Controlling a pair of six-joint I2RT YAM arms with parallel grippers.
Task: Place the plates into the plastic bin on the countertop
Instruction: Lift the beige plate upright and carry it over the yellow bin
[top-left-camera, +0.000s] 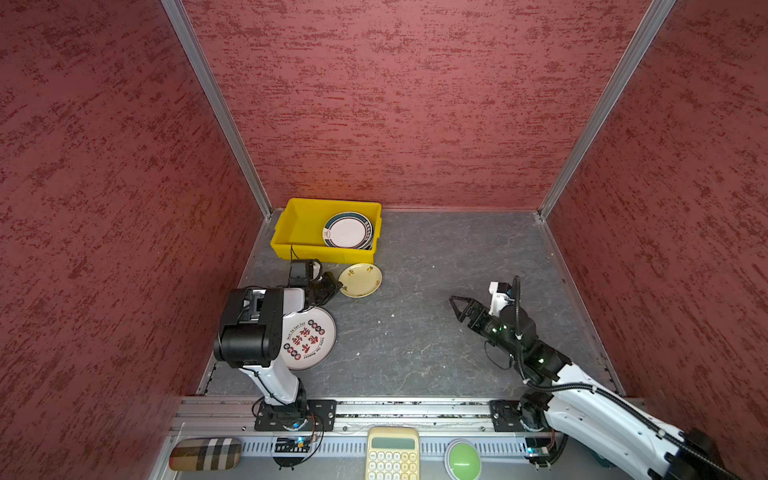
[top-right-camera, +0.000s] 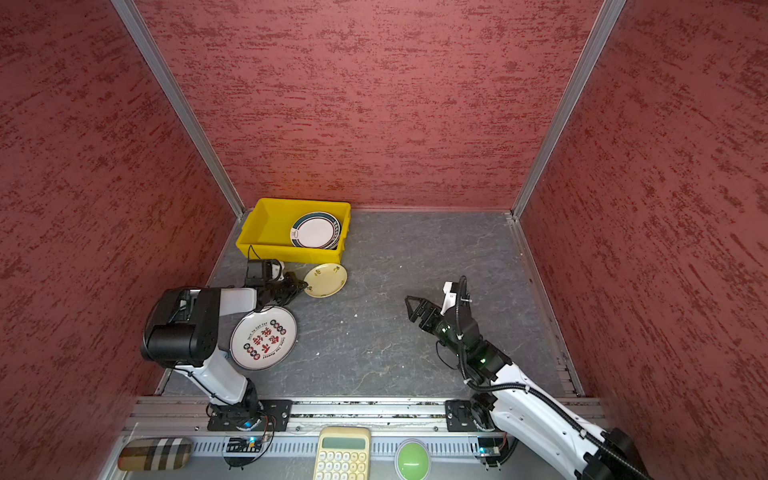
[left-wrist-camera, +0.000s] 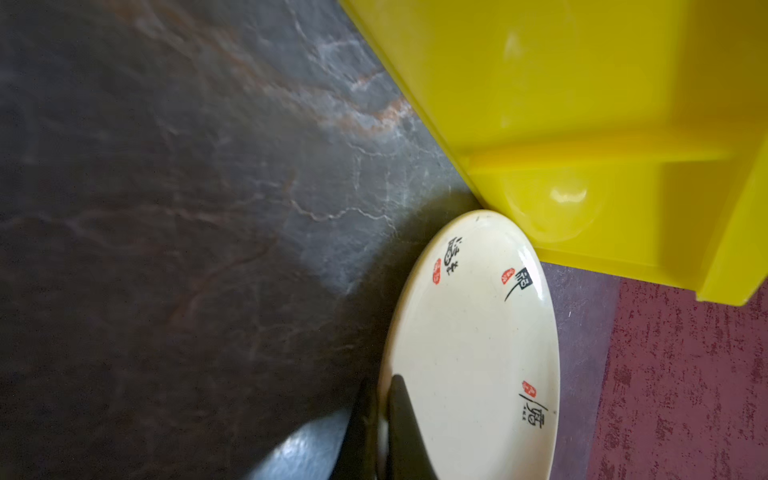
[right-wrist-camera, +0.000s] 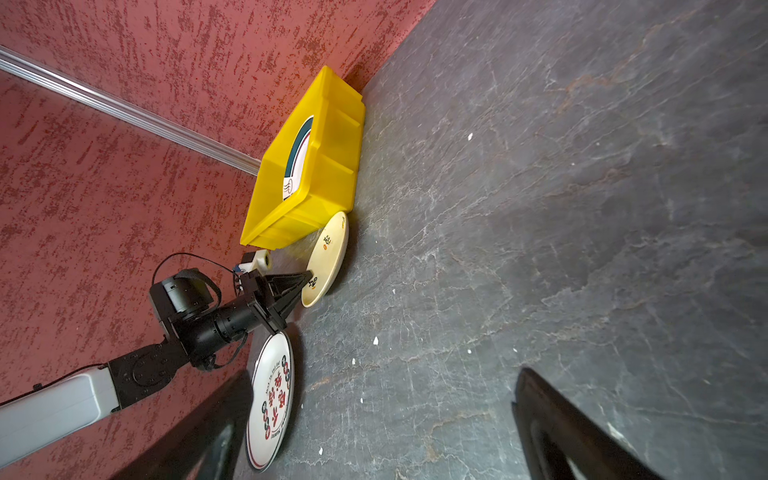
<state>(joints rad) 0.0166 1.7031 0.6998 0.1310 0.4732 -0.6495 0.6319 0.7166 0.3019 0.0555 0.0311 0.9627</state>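
A small cream plate (top-left-camera: 360, 280) (top-right-camera: 325, 280) with black and red marks lies on the dark countertop (top-left-camera: 436, 332), its far edge against the front wall of the yellow plastic bin (top-left-camera: 299, 220) (left-wrist-camera: 582, 104). My left gripper (left-wrist-camera: 384, 415) (top-left-camera: 337, 286) is shut on this plate's near rim (left-wrist-camera: 469, 353), one finger above and one below. Stacked green-rimmed plates (top-left-camera: 348, 230) sit in the bin's right half. A large white plate with red lettering (top-left-camera: 309, 338) (right-wrist-camera: 270, 403) lies partly under my left arm. My right gripper (right-wrist-camera: 382, 428) (top-left-camera: 455, 305) stands open over bare countertop.
Red textured walls and metal rails close in the countertop on three sides. The bin stands in the back left corner. White crumbs (top-left-camera: 392, 316) dot the middle. In front of the rail lie a plaid case (top-left-camera: 205, 453), a yellow calculator (top-left-camera: 392, 453) and a green button (top-left-camera: 462, 459).
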